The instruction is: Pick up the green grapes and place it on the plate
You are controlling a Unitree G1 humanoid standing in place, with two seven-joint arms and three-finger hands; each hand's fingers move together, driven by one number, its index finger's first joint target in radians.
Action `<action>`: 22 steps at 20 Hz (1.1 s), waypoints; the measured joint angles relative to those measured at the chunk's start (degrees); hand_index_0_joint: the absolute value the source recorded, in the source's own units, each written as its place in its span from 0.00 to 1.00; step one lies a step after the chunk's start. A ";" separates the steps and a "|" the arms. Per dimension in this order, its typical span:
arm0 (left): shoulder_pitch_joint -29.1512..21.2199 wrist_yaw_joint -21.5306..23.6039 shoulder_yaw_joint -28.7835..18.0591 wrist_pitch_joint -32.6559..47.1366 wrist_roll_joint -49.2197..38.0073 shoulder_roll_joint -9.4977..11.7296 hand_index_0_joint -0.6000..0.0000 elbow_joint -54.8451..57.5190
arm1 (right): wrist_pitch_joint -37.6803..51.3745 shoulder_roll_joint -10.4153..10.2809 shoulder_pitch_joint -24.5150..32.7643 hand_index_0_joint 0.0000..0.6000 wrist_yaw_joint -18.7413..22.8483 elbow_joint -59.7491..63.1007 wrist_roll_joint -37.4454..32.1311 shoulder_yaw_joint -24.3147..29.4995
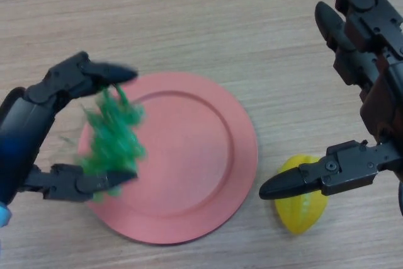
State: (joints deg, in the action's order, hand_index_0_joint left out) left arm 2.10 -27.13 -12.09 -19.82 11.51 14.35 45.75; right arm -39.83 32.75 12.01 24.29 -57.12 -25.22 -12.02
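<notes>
A bunch of green grapes (pixel 112 138) hangs between the fingers and thumb of my left hand (pixel 60 86), over the left rim of the pink plate (pixel 208 155). The fingers reach over the top of the bunch and the thumb sits under it, and the hand is opening. I cannot tell whether the grapes touch the plate. My right hand (pixel 362 42) is open at the right, beyond the plate's rim, holding nothing.
A yellow starfruit (pixel 302 206) lies on the wooden table (pixel 189 17) just right of the plate, under the thumb of my right hand.
</notes>
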 measured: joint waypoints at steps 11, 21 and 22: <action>-5.57 7.28 -7.66 -6.42 -19.42 2.51 1.00 2.73 | 0.81 1.66 -0.09 0.00 0.78 0.00 -2.23 -0.13; -0.01 14.87 -15.76 -11.79 -50.34 3.50 1.00 3.78 | 5.24 4.22 -0.77 0.00 1.46 -0.01 -5.87 3.23; -0.02 15.11 -15.77 -10.68 -50.32 3.52 1.00 2.94 | 5.24 4.10 -0.74 0.00 1.46 -0.01 -5.88 3.24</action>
State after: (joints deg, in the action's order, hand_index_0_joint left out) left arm 2.07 -12.02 -27.86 -30.50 -38.81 17.86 48.69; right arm -34.59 36.85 11.27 25.75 -57.13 -31.10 -8.78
